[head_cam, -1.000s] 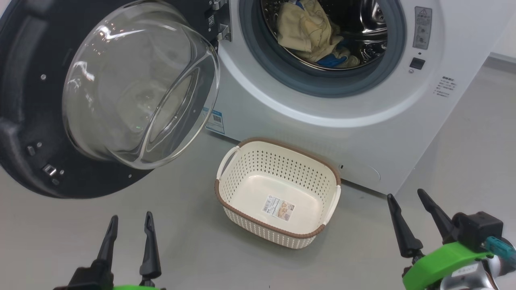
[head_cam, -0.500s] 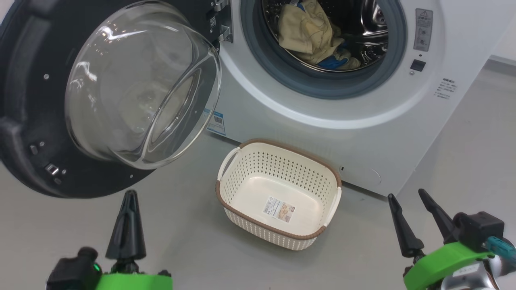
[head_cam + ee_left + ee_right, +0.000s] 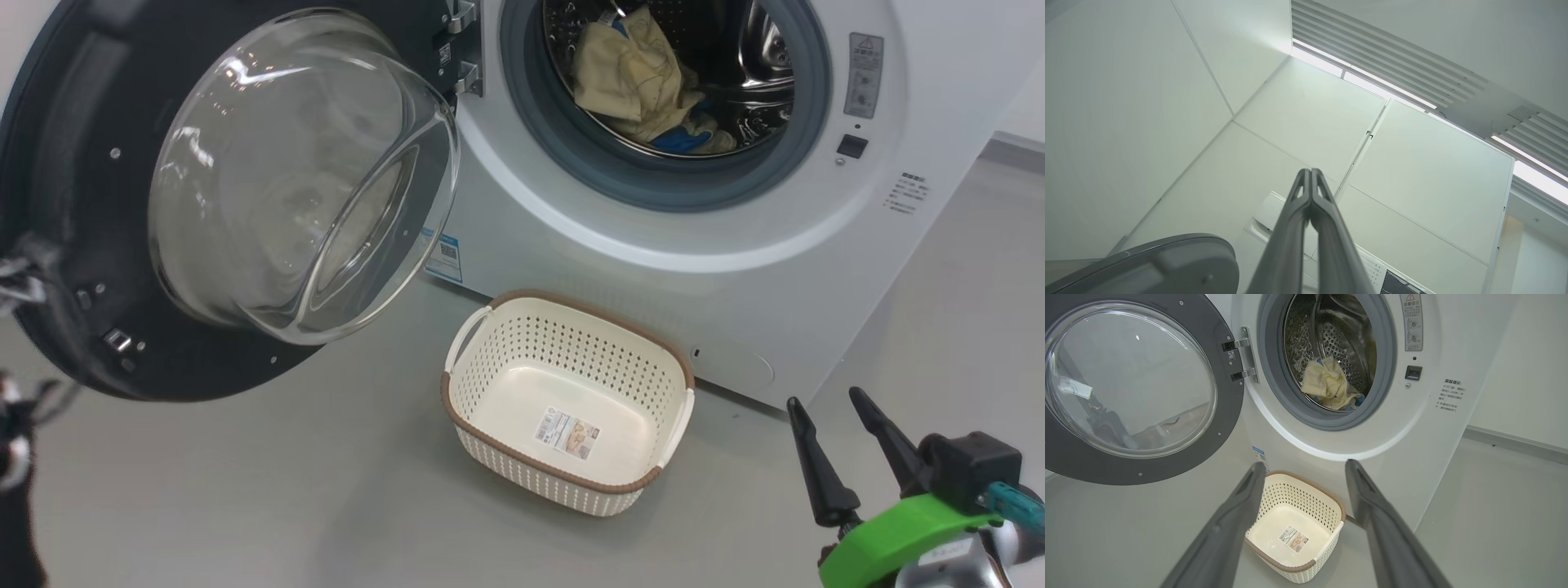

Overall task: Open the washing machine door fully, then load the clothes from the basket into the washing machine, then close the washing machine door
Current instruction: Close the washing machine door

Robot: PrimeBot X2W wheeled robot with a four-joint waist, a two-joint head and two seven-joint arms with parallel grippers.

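Left wrist view first: the left gripper point(image 3: 1311, 171) points up toward pale wall panels point(image 3: 1310, 106) and a slatted ceiling point(image 3: 1392, 53). Its two dark fingers are pressed flat together with nothing between them. Moving right, in the head view, the washing machine door point(image 3: 73, 188) stands wide open on its hinges point(image 3: 465, 49). Its black ring faces the room and the clear glass bowl point(image 3: 302, 175) bulges outward. Beside it stands the washing machine point(image 3: 735, 269), its mouth uncovered. The clothes point(image 3: 633, 77) lie heaped inside the steel drum point(image 3: 763, 49), behind the grey seal point(image 3: 653, 184). They are pale yellow, with a blue cuff point(image 3: 678, 140) low at the front. On the grey floor point(image 3: 326, 490), just in front of the machine, sits the basket point(image 3: 588, 343), upright, with a label point(image 3: 570, 433) on its bottom. At the far right the right gripper point(image 3: 824, 398) hovers above the floor, fingers spread wide apart and gripping nothing. In its own wrist view the basket shows between them.
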